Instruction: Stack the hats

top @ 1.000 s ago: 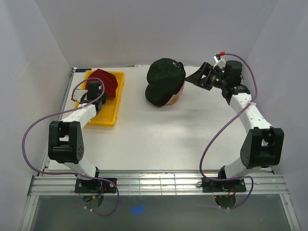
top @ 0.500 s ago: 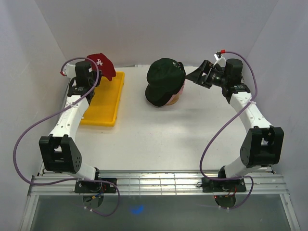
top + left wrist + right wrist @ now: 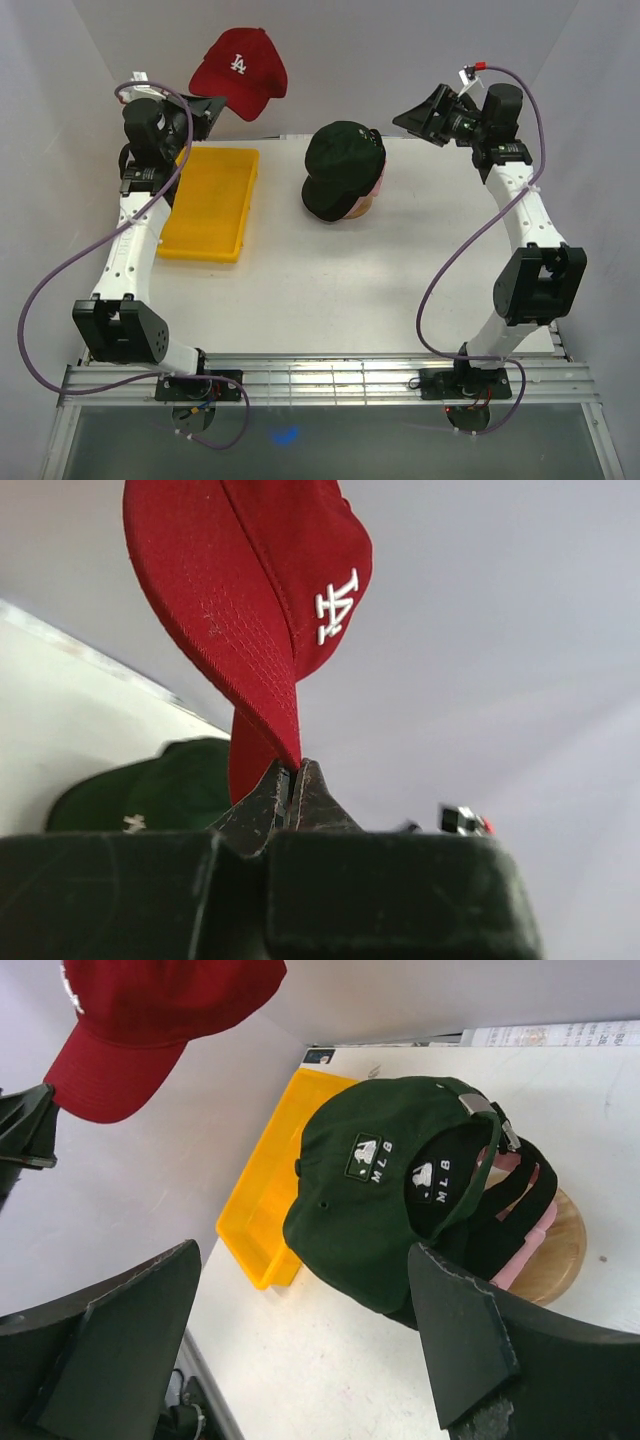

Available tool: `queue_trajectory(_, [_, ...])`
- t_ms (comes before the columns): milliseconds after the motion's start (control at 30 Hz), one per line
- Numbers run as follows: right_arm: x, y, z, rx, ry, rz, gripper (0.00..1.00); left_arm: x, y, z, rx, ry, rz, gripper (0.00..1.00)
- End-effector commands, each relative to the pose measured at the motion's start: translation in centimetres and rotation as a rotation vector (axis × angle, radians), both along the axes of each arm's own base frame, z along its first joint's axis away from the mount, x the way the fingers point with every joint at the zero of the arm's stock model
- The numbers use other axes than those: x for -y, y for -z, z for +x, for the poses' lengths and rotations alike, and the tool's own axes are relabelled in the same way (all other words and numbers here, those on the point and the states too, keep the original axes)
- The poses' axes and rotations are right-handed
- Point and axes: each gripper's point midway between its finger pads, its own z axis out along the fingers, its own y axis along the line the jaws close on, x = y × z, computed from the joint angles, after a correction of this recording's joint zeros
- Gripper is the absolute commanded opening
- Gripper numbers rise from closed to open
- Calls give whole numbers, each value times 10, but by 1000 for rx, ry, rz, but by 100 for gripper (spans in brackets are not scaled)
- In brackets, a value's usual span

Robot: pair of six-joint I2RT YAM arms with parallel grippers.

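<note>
One red cap, pinched at the brim edge alone in the closed left claw, high in the air, up and to the left of the wooden stand, crown free above the grip. Green cap topmost on that stand, with a black cap and a pink band beneath. Right claw spread wide, gripping nothing, raised to the right of the stand.

Likely risks:
- slip or swing of the red cap from so thin a hold during the carry;
- off-centre landing and slide off the rounded green crown;
- knock to the stack, or tip of the stand, from too low an approach;
- brush against the right claw, with both closing in at once.

Room:
- back wall seemingly close behind the stand;
- yellow tray well to the left of the stand;
- open surface in front of the stand, ample for an approach from above or from the near side.
</note>
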Motion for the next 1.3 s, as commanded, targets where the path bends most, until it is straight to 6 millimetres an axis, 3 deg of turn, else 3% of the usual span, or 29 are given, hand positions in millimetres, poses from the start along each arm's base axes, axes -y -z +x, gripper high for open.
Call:
queue_trajectory(0, [4,-19,12,-8,-59,75,89,44,-55,-29,211,311,-46,0])
queue_trajectory(33, [1,-24,15,8,-77,90,89,50,-66,-34,245,361,-75,0])
queue_trajectory(67, [-1,-27,15,7,-100,105,89,59,-62,-37,237,441,-81,0])
queue_trajectory(133, [13,-30,29,1,-81,137,89,66,-72,-44,274,526,-123,0])
queue_trajectory(267, [12,-36,37,16,-117,191,89,81,-63,-54,264,703,-166,0])
queue_trajectory(433, [12,-34,49,5,-119,218,88,87,-66,-77,325,860,-204,0])
queue_trajectory(733, [18,-30,66,-18,-37,230,86,90,-45,-101,294,965,-227,0])
queue_trajectory(967, [19,-44,56,19,-10,244,85,91,-20,-102,296,1020,-245,0])
queue_trajectory(1200, [13,-53,50,37,14,165,83,91,-21,-103,346,1055,-228,0])
queue_trajectory(1267, [-3,-59,43,59,-11,147,83,92,-20,-100,332,1054,-226,0])
